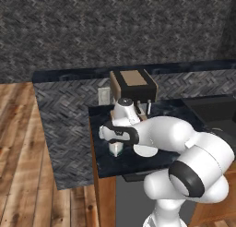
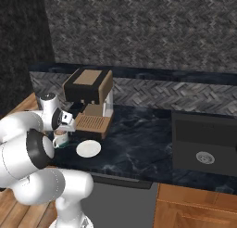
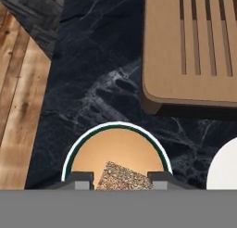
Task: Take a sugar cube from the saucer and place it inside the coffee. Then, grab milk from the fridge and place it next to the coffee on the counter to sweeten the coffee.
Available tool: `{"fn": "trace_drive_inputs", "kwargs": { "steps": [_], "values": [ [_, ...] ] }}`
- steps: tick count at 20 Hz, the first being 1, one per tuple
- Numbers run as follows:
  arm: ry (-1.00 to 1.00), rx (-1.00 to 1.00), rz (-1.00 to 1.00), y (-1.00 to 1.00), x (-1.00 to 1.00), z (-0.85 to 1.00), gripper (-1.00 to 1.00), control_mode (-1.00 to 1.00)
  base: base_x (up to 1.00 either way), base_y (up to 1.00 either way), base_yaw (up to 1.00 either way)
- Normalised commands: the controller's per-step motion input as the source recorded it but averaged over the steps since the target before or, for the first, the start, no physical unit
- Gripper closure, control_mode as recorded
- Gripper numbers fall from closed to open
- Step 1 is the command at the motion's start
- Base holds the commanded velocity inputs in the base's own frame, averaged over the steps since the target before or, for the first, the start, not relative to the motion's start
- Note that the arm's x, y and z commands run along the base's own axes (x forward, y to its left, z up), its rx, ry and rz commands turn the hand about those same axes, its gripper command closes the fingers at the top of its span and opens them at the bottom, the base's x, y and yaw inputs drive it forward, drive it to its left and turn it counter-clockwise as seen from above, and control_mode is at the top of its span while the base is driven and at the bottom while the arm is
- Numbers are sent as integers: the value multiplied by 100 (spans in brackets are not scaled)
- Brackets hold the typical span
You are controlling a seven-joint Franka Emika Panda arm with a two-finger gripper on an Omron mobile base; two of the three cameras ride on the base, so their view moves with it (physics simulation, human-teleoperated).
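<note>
The fingers are clamped on the sugar cube, hovering right over the coffee on the table. The saucer sits just beside the mug, at its three o'clock in the hand view. Risk now: let go off-centre and the cube could clip the rim and bounce onto the table, or the fingers knock the mug.
</note>
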Motion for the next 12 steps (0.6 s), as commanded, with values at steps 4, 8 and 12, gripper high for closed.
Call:
{"fn": "trace_drive_inputs", "kwargs": {
  "steps": [4, 8, 12],
  "values": [
    [-3, 0, 0, 1, 0, 0, -100, -100, 0, 0, 0],
    [-6, 0, 0, 0, 0, 0, -100, -100, 0, 0, 0],
    [-11, 0, 0, 0, -6, 4, -100, -100, 0, 0, 0]
  ]
}}
